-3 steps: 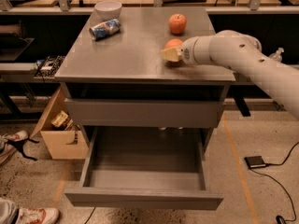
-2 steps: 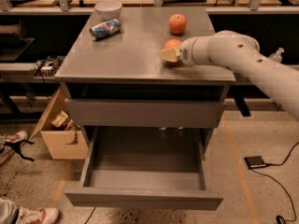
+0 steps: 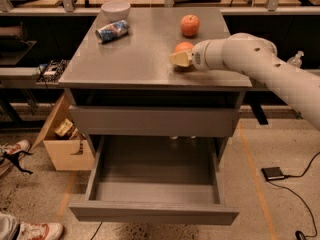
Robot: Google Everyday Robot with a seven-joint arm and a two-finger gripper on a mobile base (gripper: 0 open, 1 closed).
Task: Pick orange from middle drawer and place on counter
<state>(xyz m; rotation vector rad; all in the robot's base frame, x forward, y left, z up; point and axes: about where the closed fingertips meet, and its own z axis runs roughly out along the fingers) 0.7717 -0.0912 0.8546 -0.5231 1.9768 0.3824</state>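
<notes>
The orange rests on the grey counter near its right front, just in front of a redder apple. My gripper is at the orange, reaching in from the right on the white arm, and its pale tip covers the orange's lower front. The middle drawer is pulled out wide below the counter, and its grey interior holds nothing.
A blue can lies on its side at the counter's back left, with a white bowl behind it. A closed drawer front sits above the open one. A cardboard box stands on the floor at left. A cable and a small black box lie on the floor at right.
</notes>
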